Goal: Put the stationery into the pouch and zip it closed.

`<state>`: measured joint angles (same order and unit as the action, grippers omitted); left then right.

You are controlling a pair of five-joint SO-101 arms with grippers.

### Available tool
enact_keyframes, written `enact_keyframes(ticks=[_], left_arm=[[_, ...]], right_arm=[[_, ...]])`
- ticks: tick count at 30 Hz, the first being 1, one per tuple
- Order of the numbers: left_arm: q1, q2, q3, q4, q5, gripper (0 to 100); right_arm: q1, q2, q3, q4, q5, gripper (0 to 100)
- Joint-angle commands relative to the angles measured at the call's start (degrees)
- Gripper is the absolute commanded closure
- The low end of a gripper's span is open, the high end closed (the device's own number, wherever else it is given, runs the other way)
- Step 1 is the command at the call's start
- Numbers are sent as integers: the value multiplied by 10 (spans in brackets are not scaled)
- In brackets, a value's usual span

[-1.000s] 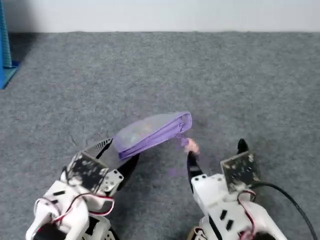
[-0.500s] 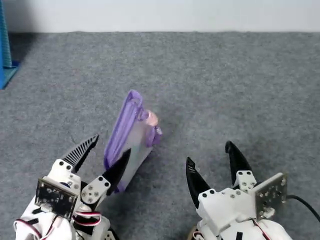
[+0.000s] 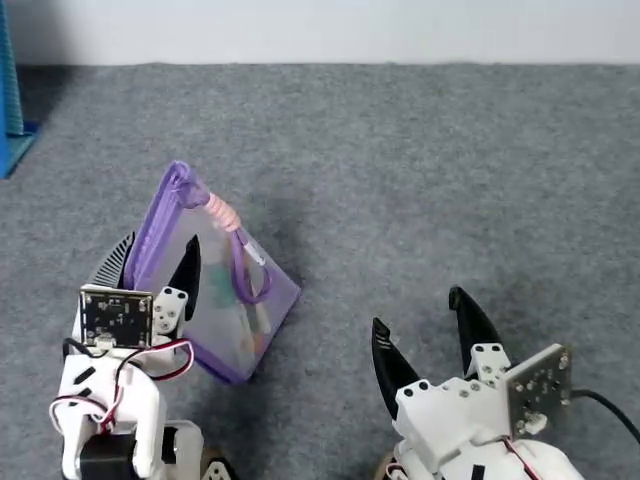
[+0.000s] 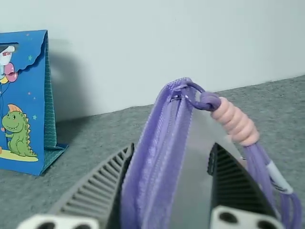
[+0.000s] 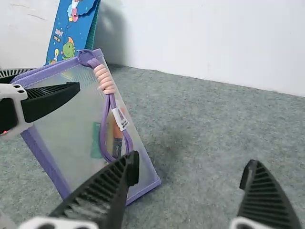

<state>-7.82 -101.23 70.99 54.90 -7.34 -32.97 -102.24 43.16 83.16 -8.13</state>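
One purple pouch (image 3: 225, 320) is held up over the left of the carpet, seen from above, pinched by the left claw (image 3: 160, 245); the right claw (image 3: 417, 310) gapes wide, empty. From the left wrist, its zip edge (image 4: 159, 138) and pink-beaded strap (image 4: 233, 119) rise up. From the right wrist, stationery (image 5: 112, 136) shows inside; the strap's white tag (image 5: 120, 119) is unreadable.

The pouch (image 3: 225, 320) has a smooth, see-through plastic side edged in purple woven cloth, with smooth pink beads (image 4: 234, 120) on its cord (image 5: 110, 125). The carpet (image 3: 430, 170) is rough grey pile, the right gripper (image 3: 416, 308) has matt black ribbed plastic fingers (image 3: 386, 366), and the bag (image 4: 24, 100) is printed paper
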Motion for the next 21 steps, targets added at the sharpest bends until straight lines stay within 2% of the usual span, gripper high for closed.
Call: enact_keyframes(ticks=[1, 9, 16, 19, 21], left_arm=[[-6, 2, -35, -6, 8, 759], [-7, 2, -159, 58, 92, 760], [-6, 1, -211, 108, 105, 764], [-6, 1, -193, 141, 104, 827], [-4, 1, -177, 151, 104, 887]], right_arm=[[-2, 9, -21, 2, -5, 676], [-1, 5, 29, -3, -5, 677], [-1, 4, 39, -3, -4, 677], [3, 4, 41, 0, -3, 683], [28, 4, 42, 1, -3, 734]])
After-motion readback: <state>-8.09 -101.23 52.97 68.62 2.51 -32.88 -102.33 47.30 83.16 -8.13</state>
